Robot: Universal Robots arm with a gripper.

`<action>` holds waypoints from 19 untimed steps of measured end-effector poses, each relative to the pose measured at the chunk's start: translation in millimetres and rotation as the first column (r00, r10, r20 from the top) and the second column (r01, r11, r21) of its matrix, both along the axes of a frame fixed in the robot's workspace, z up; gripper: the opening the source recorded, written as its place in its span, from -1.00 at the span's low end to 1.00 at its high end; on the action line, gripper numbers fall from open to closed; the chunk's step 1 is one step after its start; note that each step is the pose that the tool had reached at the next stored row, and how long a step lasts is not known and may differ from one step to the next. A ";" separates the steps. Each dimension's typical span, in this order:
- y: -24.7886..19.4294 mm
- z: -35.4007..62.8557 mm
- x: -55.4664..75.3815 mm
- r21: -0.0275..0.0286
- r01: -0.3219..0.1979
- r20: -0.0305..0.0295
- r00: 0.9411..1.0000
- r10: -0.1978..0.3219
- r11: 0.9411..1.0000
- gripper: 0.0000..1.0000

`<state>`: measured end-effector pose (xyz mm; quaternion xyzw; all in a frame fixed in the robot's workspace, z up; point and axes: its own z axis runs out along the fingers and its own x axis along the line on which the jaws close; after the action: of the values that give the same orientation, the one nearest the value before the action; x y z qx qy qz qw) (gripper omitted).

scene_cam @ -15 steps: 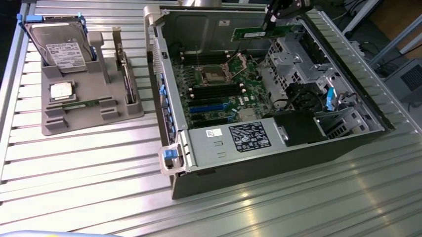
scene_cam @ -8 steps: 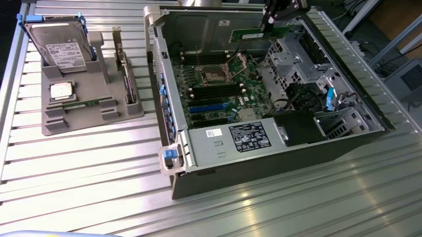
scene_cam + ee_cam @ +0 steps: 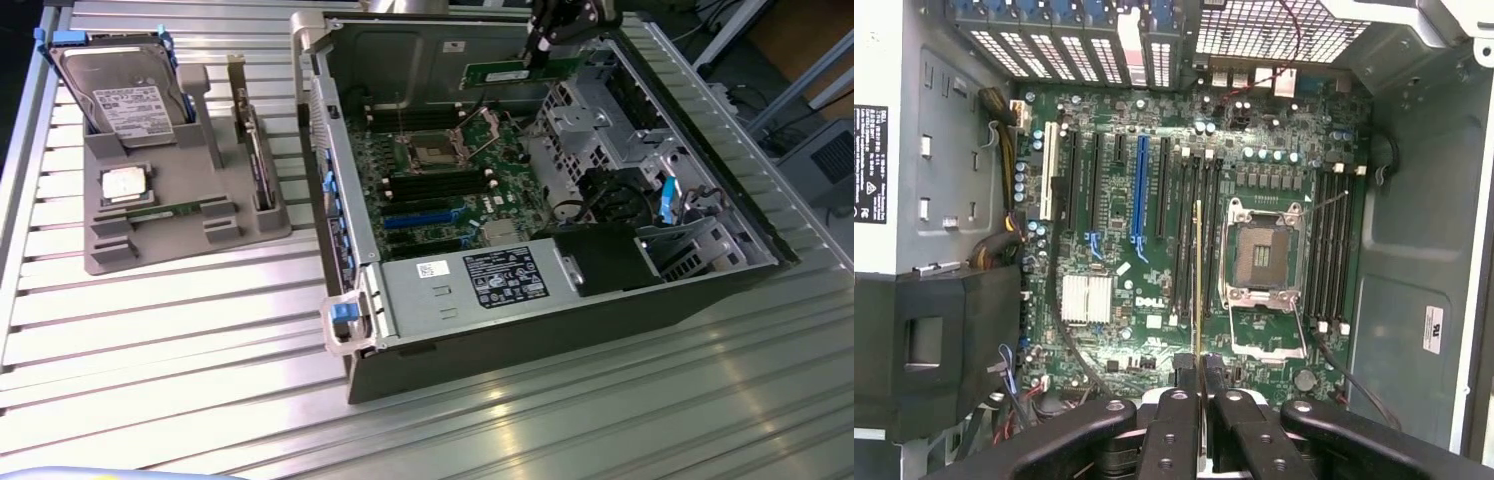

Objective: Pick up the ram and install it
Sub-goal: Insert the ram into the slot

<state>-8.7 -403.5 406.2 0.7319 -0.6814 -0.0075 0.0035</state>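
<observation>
1. Desk (image 3: 174, 340): slatted metal, carried all items.
2. Computer case (image 3: 400, 55): lay open on its side, at the exterior view's right.
3. Motherboard (image 3: 1149, 300): exposed inside the case.
4. Grey tray (image 3: 134, 245): at the exterior view's left, held 1 hard drive (image 3: 127, 100) upright.
5. My end effector (image 3: 1199, 385): narrow, clamped on the ram.
6. Ram (image 3: 1199, 290): 1 green stick, edge-down above the motherboard, in line with the black memory slots (image 3: 1189, 240) beside the processor socket (image 3: 1262, 255).

The ram (image 3: 514, 73) is green, as is the motherboard (image 3: 1154, 300), which carries one blue slot (image 3: 1141, 190). The counter (image 3: 200, 340) is silver with parallel ribs; the parts tray (image 3: 180, 238) is grey.
</observation>
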 end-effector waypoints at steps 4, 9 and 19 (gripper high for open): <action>0.0 -2.7 -1.8 0.000 0.000 0.000 1.000 0.000 1.000 -0.73; 0.0 -5.4 -3.4 0.000 0.000 0.000 1.000 0.000 1.000 -0.73; 0.0 -11.8 -5.6 0.000 0.000 0.000 1.000 0.000 1.000 -0.73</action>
<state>-14.2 -403.5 394.4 0.7319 -0.6814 -0.0075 0.0035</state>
